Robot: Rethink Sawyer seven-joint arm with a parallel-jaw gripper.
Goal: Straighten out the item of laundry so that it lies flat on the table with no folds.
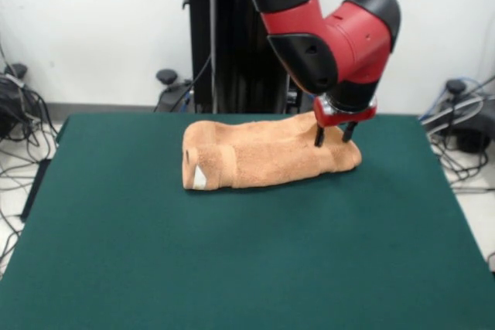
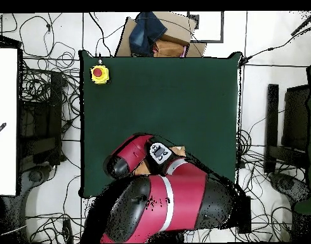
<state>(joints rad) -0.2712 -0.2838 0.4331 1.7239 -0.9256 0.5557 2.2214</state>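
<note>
Pincer (image 1: 334, 137) first: its two black fingers point straight down and stand a little apart, with their tips pushed into the top of the towel (image 1: 267, 157) near one end. I think they are set there to pinch a bit of cloth between them, but they are not closed on it yet.

Now from big to small. The green table (image 1: 232, 268) is the biggest thing, and most of it is bare. The red and black arm (image 1: 332, 36) comes next. It reaches down from above and bends at a fat red joint, so the pincer hangs straight over the towel. From above, the arm (image 2: 161, 203) covers nearly all of the towel, and only a small tan bit (image 2: 178, 151) peeks out.

The towel lies toward the far side of the table, bunched into a long lump with folds in it. It is not flat, so the job looks like it has hardly begun. Pulling that end out sideways would likely open it up.

A little white tag (image 1: 199, 178) shows at the other end. A yellow box with a red button (image 2: 99, 74) sits on a table corner.
</note>
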